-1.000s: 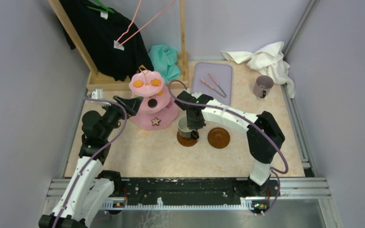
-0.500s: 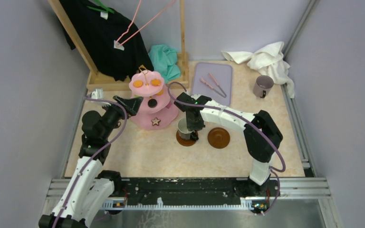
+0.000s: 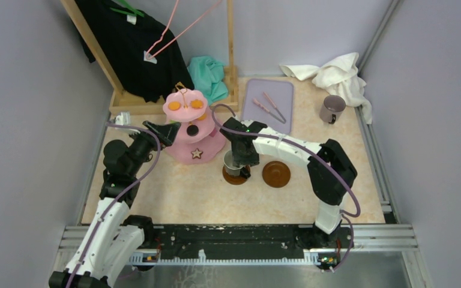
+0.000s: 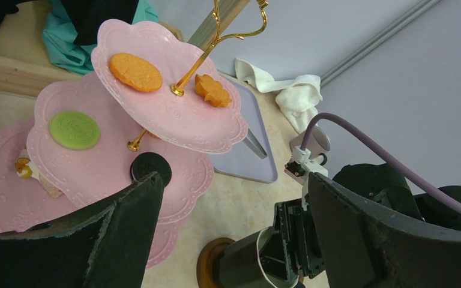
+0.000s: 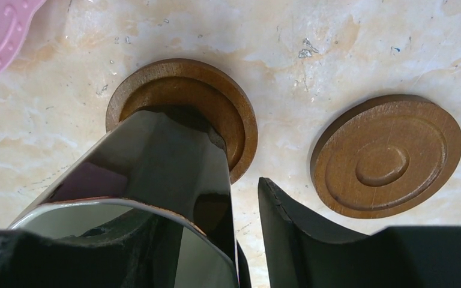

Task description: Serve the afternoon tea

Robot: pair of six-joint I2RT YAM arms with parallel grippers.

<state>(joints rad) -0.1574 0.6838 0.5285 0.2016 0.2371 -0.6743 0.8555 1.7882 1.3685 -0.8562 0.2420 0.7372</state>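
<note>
The pink three-tier stand [image 3: 191, 129] holds orange sweets [image 4: 135, 71], a green round [image 4: 74, 129], a black round [image 4: 150, 167] and a brown star [image 3: 197, 153]. A cream mug [image 3: 233, 161] stands upright on a brown saucer [image 3: 235, 176], and a second saucer [image 3: 276, 174] lies bare to its right. My right gripper [image 3: 240, 157] is open over the mug's right wall. One finger is inside the mug [image 5: 156, 162] and the outer fingertip [image 5: 276, 204] stands clear of it. My left gripper [image 3: 162, 131] hovers open and holds nothing, beside the stand's left side. A mauve mug [image 3: 332, 109] sits at the far right.
A lilac tray [image 3: 268, 102] with thin pink tongs [image 3: 269, 107] lies behind the saucers. A white towel [image 3: 336, 75] is bunched in the back right corner. A teal cloth [image 3: 209, 75] and a wooden rack with a black garment [image 3: 129, 45] stand behind the stand.
My right gripper has come down and slightly left with the mug onto the left saucer. Its jaws have opened off the mug's wall. The left arm has not moved.
</note>
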